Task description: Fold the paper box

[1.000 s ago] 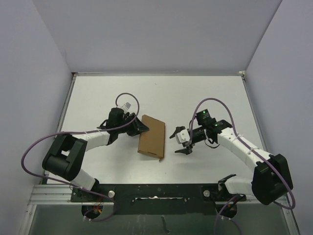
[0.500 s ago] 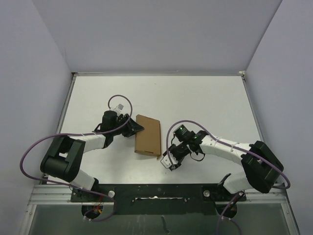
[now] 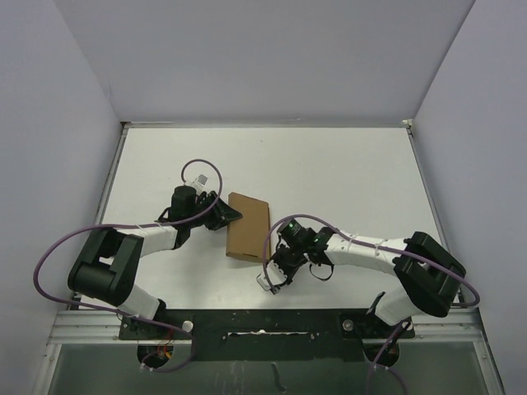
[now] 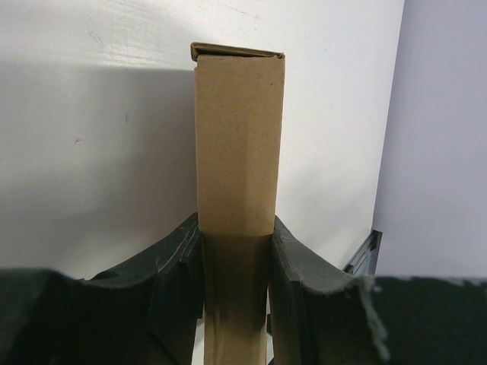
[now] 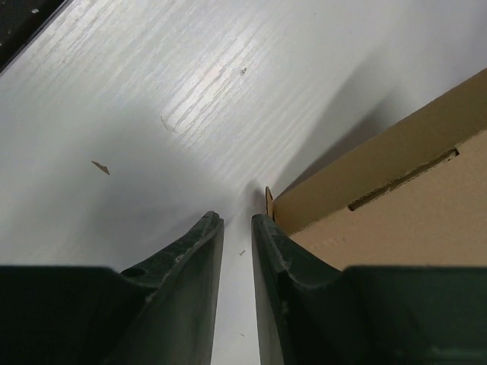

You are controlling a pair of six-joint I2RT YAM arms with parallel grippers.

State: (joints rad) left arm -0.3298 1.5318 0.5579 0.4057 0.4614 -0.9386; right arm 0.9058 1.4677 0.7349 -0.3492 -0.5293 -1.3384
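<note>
Left gripper clamps paper box edge. Right gripper narrow, empty; box corner just beside its tips.

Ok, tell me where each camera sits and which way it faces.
Top external: above and behind, looking down at the table; left gripper and right gripper show.
Left wrist: along the left gripper, clamped on the paper box.
Right wrist: looks past the right gripper at the table, beside the paper box.
All share the paper box.
</note>
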